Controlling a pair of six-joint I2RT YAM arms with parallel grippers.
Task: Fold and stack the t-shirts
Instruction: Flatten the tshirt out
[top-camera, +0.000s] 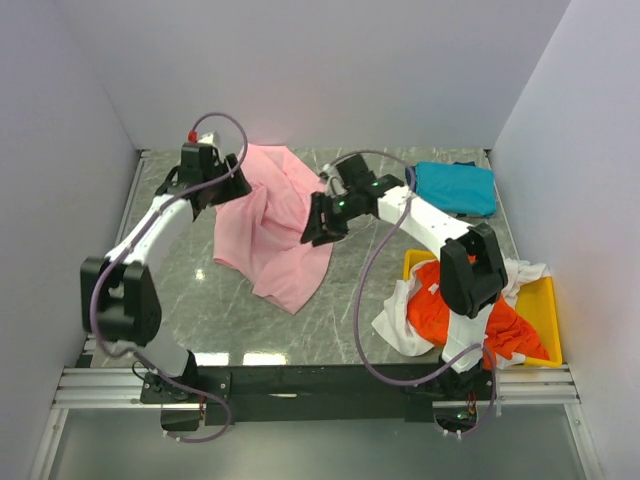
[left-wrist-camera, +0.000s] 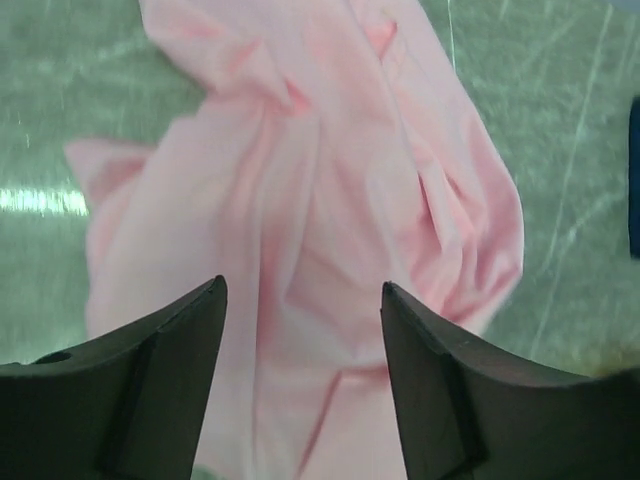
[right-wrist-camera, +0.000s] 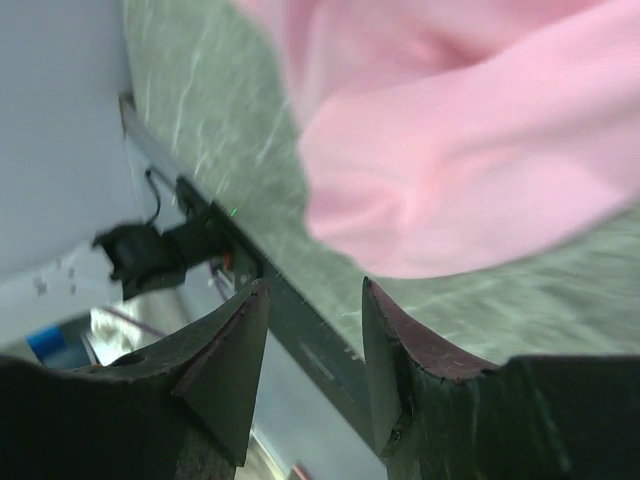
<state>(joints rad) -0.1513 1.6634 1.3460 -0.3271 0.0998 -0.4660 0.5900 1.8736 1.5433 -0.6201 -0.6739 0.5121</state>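
Your light pink cloth t-shirt (top-camera: 270, 225) lies crumpled and unfolded near the ctr of the grey-green marble-pattern tabletop (top-camera: 185, 265). The left wrist cam shows that pink t-shirt (left-wrist-camera: 330, 200) bunched in long wrinkles.

Your left gripper (top-camera: 232, 188) sits at the shirt's far-left edge. On its own cam the left gripper (left-wrist-camera: 300, 385) has both black fingers (left-wrist-camera: 150, 390) spread wide. Pink cloth shows in the gap beyond them, nothing pinched.

Your right gripper (top-camera: 318, 230) is at the shirt's right edge, approx opposite the left one. On its own cam the right gripper (right-wrist-camera: 315, 370) has its fingers (right-wrist-camera: 220, 370) apart w/ only bare tabletop and the table's edge btwn them. The pink cloth (right-wrist-camera: 470, 170) is above the tips in that view. You can't tell from it whether cloth and tips touch.

Containers: just one, the yellow rectangular tray (top-camera: 548, 300), at the near-right corner of the table, partly hidden under the right arm. In it:
- the orange-red cloth t-shirt (top-camera: 500, 325), heaped and unfolded
- the white cloth t-shirt (top-camera: 395, 325), only partly in, spilling over the tray's left rim onto the tabletop

The teal-blue cloth t-shirt (top-camera: 455, 188) isn't in the tray. It lies flat in a compact rectangle on the far-right part of the table, beyond the tray, w/ the right arm btwn it and the pink shirt.
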